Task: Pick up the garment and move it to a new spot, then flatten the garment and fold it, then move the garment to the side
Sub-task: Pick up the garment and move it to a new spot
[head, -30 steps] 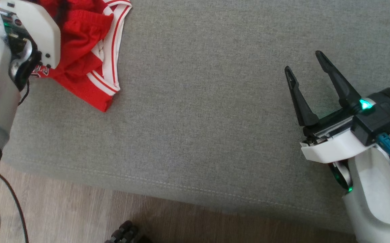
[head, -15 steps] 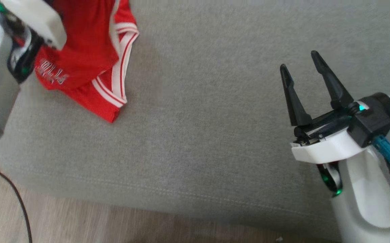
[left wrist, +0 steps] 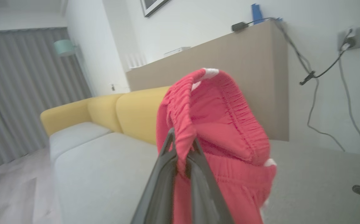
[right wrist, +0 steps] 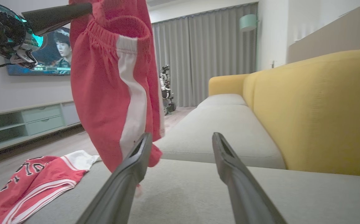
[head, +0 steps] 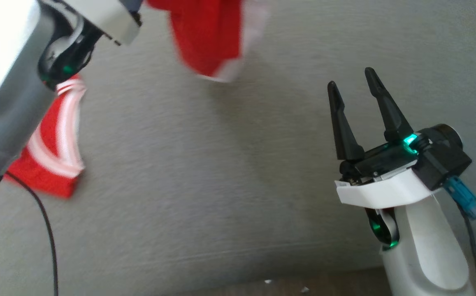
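Left hand (left wrist: 182,137) is clamped on the garment (left wrist: 226,124), dangling above the sofa seat (head: 221,172), right hand (head: 352,79) spread empty: pickup looks done; placing, flattening, folding, side-move remain.

1. Head view: motion blur smears the red garment (head: 209,37) hanging up and left of the right gripper (head: 350,78). That gripper's parted jaws are crisp, with a green lamp (head: 409,139) glowing at their base.
2. Glare whitens the left arm's pale forearm (head: 3,61). A soft shadow falls on the grey cushion (head: 221,185) left of the jaws, below the garment.
3. Left wrist view: the light is soft and even. The left gripper (left wrist: 183,137), jaws pinching fabric, is out of focus, and the curtains (left wrist: 18,87) far left of it are blurred.
4. Right wrist view: the gripper's own jaws are soft. The yellow sofa back (right wrist: 316,109) to their right is smeared, and a lit screen (right wrist: 43,59) glows up and left of them.
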Controlling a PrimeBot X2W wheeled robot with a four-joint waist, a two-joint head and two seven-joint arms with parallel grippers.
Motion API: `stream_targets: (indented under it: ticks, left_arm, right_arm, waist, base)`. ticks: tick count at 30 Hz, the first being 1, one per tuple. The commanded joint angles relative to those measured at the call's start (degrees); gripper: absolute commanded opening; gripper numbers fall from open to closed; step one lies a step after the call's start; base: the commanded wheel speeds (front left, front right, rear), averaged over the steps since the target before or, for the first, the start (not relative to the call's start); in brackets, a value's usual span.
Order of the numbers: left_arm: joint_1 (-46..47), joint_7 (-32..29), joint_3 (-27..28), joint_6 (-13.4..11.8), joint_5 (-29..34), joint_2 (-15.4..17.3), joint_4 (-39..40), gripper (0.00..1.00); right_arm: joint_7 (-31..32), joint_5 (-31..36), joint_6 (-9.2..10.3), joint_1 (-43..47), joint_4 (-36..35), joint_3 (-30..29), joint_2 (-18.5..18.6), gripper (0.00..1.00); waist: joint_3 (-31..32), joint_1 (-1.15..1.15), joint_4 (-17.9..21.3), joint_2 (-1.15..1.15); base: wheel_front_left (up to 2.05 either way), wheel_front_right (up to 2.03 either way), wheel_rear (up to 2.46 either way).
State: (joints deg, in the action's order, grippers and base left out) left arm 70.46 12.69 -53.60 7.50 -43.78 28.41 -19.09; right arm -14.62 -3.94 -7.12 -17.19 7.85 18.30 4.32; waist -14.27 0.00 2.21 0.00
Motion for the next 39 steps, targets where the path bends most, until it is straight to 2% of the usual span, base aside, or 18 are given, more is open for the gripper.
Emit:
stream_targets:
  ticks: [1, 5, 8, 11, 14, 20, 24, 25, 26, 31, 39]
  left_arm:
    - [3.8, -0.2, 2.3, -0.5, -0.4, 0.9, 1.6, 0.0]
    - [3.7, 0.0, 2.5, -1.3, -2.2, -2.9, 2.6, 0.0]
    - [2.4, 0.3, 2.9, -2.3, -4.1, -5.7, 2.4, 0.0]
    - [-1.5, 0.9, 2.8, -3.8, -5.0, -6.9, 0.8, 0.0]
    - [-7.2, 1.7, 3.4, -5.7, -5.2, -6.7, -1.4, 0.0]
    - [-18.4, 2.3, 10.6, -9.8, -7.6, -6.9, -8.9, 0.0]
    - [-23.6, 2.3, 16.5, -9.9, -6.2, -8.3, -12.1, 0.0]
    - [-24.7, 2.3, 18.1, -9.5, -5.5, -8.9, -12.2, 0.3]
    - [-26.1, 2.3, 19.9, -9.3, -5.0, -9.7, -12.4, 1.0]
    - [-34.3, 2.3, 27.9, -8.8, 2.1, -13.4, -9.1, 1.0]
    - [-52.4, 2.3, 39.6, -8.3, 18.7, -19.3, 6.0, 1.0]
  right_arm:
    - [-0.4, -0.4, -0.36, -0.6, -2.3, 1.1, -1.0, 1.0]
    - [-0.4, -0.9, -0.36, -1.1, -3.5, 0.4, -1.4, 1.0]
    - [-0.4, -2.2, -0.36, -0.9, -4.5, -0.1, -1.4, 1.0]
    - [-0.4, -3.3, -0.36, -0.5, -5.0, -0.4, -1.4, 1.0]
    - [-0.4, -3.7, -0.36, 0.0, -5.1, -0.5, -1.4, 1.0]
    - [-0.4, -3.6, -0.36, 0.8, -5.2, -0.9, -1.4, 1.0]
    - [-0.4, -2.8, -0.36, 1.1, -4.7, -0.8, -1.4, 1.0]
    - [-0.4, -2.7, -0.36, 1.2, -4.6, -0.8, -1.4, 1.0]
    - [-0.4, -2.5, -0.36, 1.3, -4.4, -0.7, -1.4, 1.0]
    - [-0.4, -1.7, -0.36, 2.6, -2.3, 0.4, -1.4, 1.0]
    - [-0.4, -0.5, -0.36, 5.5, 1.2, 0.9, -1.4, 1.0]
  waist:
    - [0.5, 0.0, 6.7, 0.0]
    - [-1.0, 0.0, 11.9, 0.0]
    - [-2.3, 0.0, 14.4, 0.0]
    - [-3.2, 0.0, 16.1, 0.0]
    - [-3.8, 0.0, 16.8, 0.0]
    - [-5.0, 0.0, 16.6, 0.0]
    - [-5.4, 0.0, 15.0, 0.0]
    - [-5.3, 0.0, 14.4, 0.0]
    - [-5.1, 0.0, 13.7, 0.0]
    - [-2.1, 0.0, 9.2, 0.0]
    - [4.3, 0.0, 1.9, 0.0]
  base:
    - [0.0, 0.0, 0.0]
    - [0.0, 0.0, 0.0]
    - [0.0, 0.0, 0.0]
    - [0.0, 0.0, 0.0]
    - [0.0, 0.0, 0.0]
    - [0.0, 0.0, 0.0]
    - [0.0, 0.0, 0.0]
    - [0.0, 0.0, 0.0]
    - [0.0, 0.0, 0.0]
    - [0.0, 0.0, 0.0]
    - [0.0, 0.0, 0.0]
